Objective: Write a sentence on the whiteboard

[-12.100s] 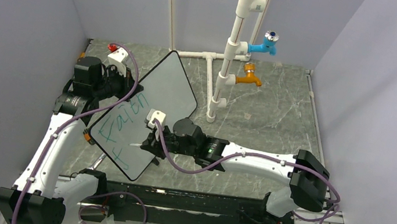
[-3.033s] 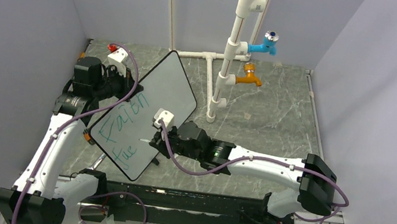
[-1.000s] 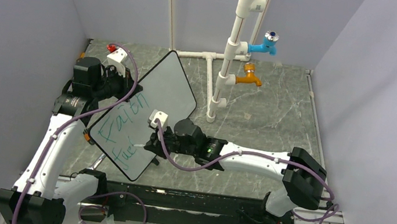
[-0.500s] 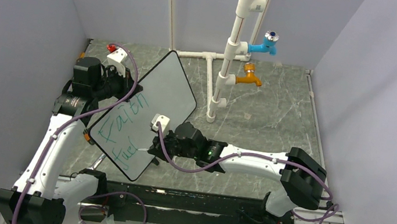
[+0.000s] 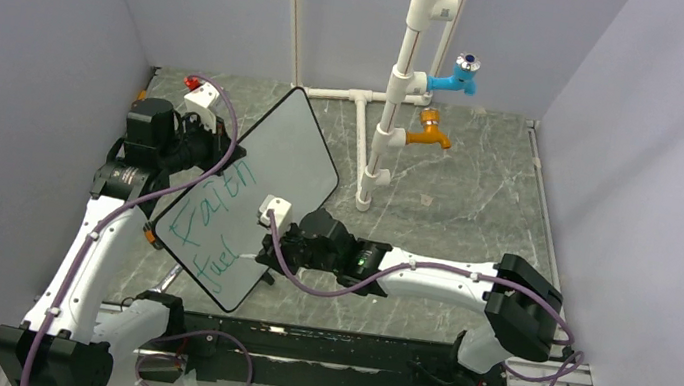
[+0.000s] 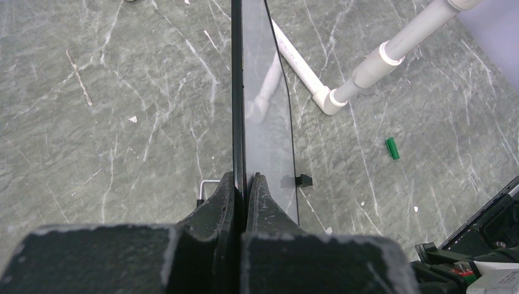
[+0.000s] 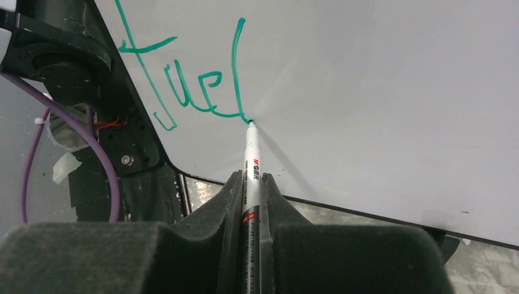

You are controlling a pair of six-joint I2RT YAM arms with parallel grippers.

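1. Grey-green marbled tabletop (image 5: 479,192) carries a white pipe stand (image 5: 395,89), which we take as our marker. The whiteboard (image 5: 267,157) stands tilted on edge just beside it, on the left arm's side, its writing face turned toward the right arm. We cannot tell whether its low corner rests on the tabletop.
2. We judge the whiteboard light and stiff but thin, with a slick face. Pen pressure would swing it away unless it is braced, so the black rim is the place to hold it, never the writing face.
3. The left gripper (image 6: 245,184) does exactly that. Its jaws are pinched tight on the rim at the edge farther from the pipe stand, and the left wrist view shows the board edge-on between them.
4. The right gripper (image 7: 251,190) is clamped narrowly around a green marker (image 7: 251,153). The tip touches the board at the foot of the last stroke.
5. The sentence (image 7: 196,92) reads "Faith" with "fuel" on a second line beneath it. We judge that more letters are due.
6. Fresh ink on so smooth a face will likely smear, so we want light, even pressure, with the fingers and cable kept off the finished strokes.
7. Plain pale walls (image 5: 38,29) close in behind and to both sides of the pipe stand. It bears a blue tap (image 5: 457,75) and an orange tap (image 5: 425,134) on the side away from the whiteboard. A small green cap (image 6: 392,147) lies on the tabletop near its foot.
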